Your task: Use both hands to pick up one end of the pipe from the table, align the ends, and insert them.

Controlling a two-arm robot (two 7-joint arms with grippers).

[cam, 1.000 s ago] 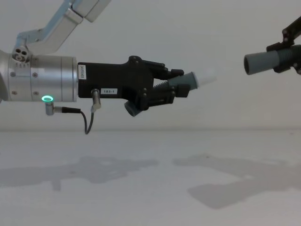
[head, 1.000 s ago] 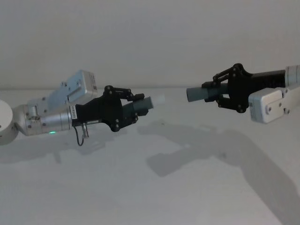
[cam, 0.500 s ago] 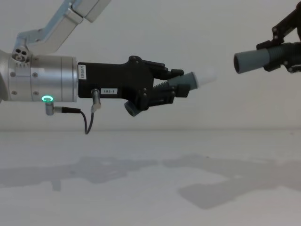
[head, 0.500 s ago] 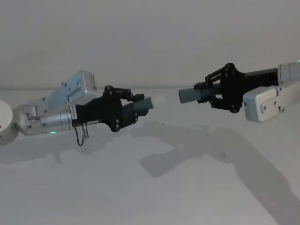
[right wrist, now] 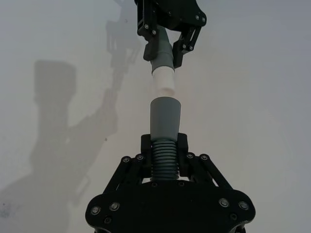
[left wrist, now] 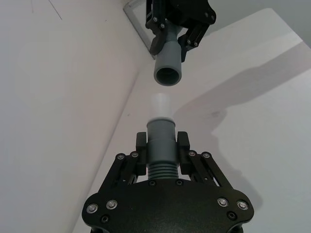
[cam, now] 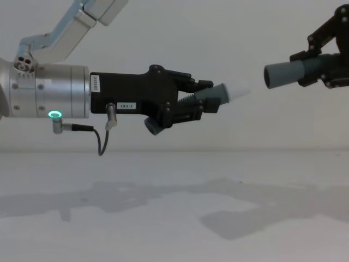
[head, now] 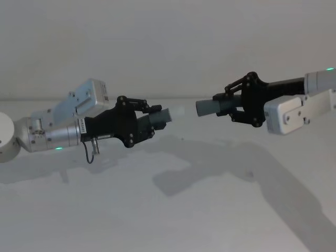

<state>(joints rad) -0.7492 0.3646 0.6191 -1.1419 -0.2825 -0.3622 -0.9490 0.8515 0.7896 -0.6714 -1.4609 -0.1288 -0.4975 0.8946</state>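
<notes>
A plain pale wall (head: 168, 42) stands at the back, bare and evenly lit, and meets the table (head: 157, 231) along a soft horizontal line. In the chest view the same wall (cam: 229, 33) takes up the upper part above that line. Grey shadows (head: 173, 181) lie across the white top: a long faint band running left to right, with a darker blocky patch near the middle. From lower down, the darker patch (cam: 234, 224) sits right of centre, with a paler one (cam: 109, 196) to its left.
</notes>
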